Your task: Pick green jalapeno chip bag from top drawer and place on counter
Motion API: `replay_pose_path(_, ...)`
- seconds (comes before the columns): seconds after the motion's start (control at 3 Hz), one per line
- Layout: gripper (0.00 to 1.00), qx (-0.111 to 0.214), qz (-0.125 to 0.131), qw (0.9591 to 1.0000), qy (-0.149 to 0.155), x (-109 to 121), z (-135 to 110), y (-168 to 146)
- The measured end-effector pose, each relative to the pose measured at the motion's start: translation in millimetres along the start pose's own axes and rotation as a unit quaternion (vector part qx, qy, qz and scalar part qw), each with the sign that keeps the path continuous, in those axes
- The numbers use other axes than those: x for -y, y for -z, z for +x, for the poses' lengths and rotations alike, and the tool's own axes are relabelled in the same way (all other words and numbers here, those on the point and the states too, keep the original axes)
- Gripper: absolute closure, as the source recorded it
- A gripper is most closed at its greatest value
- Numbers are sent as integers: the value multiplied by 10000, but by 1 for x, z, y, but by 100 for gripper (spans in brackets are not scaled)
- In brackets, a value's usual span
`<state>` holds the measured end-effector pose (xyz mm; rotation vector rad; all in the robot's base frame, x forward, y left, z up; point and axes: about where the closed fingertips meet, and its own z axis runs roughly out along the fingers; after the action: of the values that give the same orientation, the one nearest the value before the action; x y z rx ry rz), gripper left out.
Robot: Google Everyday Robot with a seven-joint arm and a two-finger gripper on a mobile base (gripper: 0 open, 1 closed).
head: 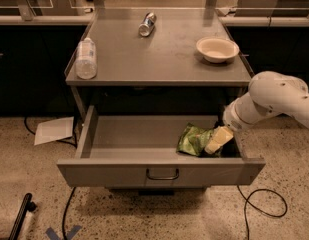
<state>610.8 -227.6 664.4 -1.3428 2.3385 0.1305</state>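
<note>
The green jalapeno chip bag, crumpled and shiny, lies in the right part of the open top drawer. The drawer is pulled out under the counter, its front panel with a dark bar handle facing me. My gripper reaches down into the drawer from the right on a white arm. Its pale fingers are at the bag's right edge, touching or just beside it. The bag rests on the drawer floor.
On the counter lie a clear plastic bottle at the left edge, a can at the back and a cream bowl at the right. Dark side counters flank the cart. A paper sheet and cables lie on the floor.
</note>
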Motion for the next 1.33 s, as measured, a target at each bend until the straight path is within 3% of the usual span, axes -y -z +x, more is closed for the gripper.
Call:
replay_pose_path(0.67,0,133,-197,9996,-148,-18,-4,-20)
replay_pose_path(1.0,0,244,-310,9992,59,-24,-21,-27)
replay_pose_path(1.33,0,151,-495,9985,199,-34,-21,-39)
